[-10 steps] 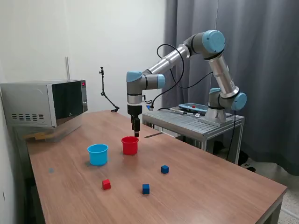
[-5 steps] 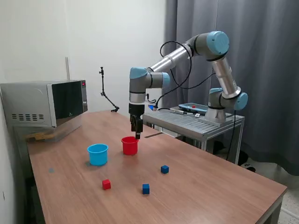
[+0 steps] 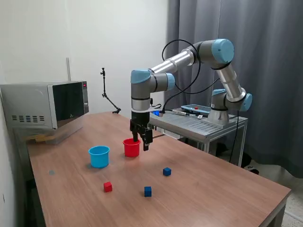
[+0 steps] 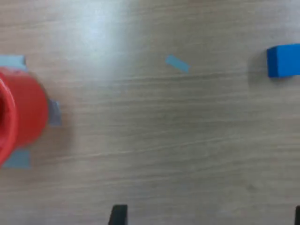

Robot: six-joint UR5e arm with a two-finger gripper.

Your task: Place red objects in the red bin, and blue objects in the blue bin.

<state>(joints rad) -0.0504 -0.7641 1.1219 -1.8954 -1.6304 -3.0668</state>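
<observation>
Empty claw [image 3: 143, 141], jaws spread, hangs beside red cup [image 3: 131, 147]. Nearest blue cube [image 3: 166, 171] on table [image 3: 222, 189]: likely light, rigid; pinch opposite flat faces.

a microwave [image 3: 45, 104] sits on the wooden table [image 3: 213, 189]; a grey curtain [image 3: 265, 56] hangs behind.

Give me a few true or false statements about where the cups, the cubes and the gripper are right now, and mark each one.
1. The gripper holds a red cube. False: its fingers are apart with nothing between them.
2. The red cup stands to the exterior view's right of the light-blue cup. True.
3. Both blue cubes lie in the light-blue cup. False: they lie on the table.
4. One red cube lies on the table. True.
</observation>
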